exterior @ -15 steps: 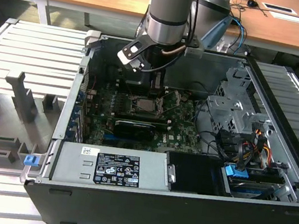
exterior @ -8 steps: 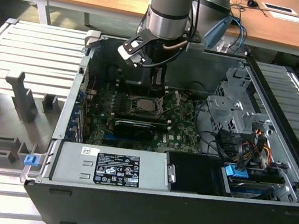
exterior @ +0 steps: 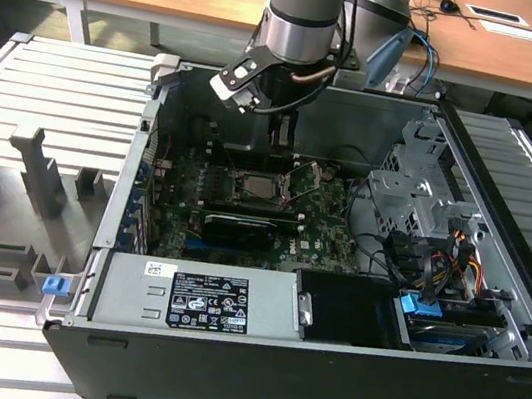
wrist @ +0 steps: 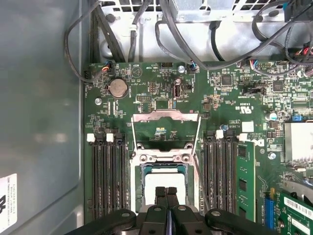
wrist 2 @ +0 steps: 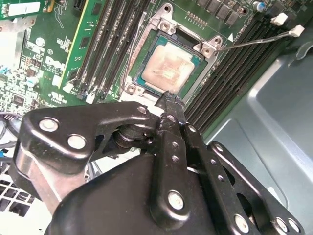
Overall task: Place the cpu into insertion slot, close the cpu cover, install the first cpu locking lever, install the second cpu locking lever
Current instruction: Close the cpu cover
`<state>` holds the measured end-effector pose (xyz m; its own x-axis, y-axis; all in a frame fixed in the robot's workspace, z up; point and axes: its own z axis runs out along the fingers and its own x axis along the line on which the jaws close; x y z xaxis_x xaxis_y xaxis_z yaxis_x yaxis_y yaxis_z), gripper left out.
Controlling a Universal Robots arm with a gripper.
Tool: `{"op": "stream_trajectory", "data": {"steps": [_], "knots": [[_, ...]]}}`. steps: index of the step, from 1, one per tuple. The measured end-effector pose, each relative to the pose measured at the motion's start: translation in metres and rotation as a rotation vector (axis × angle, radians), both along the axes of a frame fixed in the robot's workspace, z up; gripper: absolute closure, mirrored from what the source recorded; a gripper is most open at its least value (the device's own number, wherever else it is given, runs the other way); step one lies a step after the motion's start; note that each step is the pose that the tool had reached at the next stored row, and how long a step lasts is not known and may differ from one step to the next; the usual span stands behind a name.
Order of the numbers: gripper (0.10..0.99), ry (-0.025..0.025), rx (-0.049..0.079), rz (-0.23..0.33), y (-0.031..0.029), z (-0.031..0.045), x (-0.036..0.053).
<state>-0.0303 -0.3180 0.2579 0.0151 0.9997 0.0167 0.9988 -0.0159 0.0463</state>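
The cpu lies flat in the insertion slot, its pale top smeared. It also shows in the first wrist view and the exterior view. My gripper hangs just above the chip's edge, its two black fingers pressed together with nothing between them. In the second wrist view the gripper's tip points at the chip's rim. The cpu cover is swung open beyond the slot, green board showing through its window. In the exterior view the gripper reaches down into the open computer case.
Black memory slots flank the socket on both sides. Cables loop above the board's far edge. The grey case wall runs along one side. A power supply, a drive cage and a long black card surround the socket.
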Motion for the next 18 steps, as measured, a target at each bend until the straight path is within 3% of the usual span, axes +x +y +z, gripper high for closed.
{"op": "stream_trajectory", "data": {"steps": [7, 18], "knots": [[0.98, 0.0, 0.0, 0.0, 0.001, 0.0077, 0.0], [0.98, 0.0001, 0.0, 0.0, 0.0023, 0.0136, 0.0016]]}}
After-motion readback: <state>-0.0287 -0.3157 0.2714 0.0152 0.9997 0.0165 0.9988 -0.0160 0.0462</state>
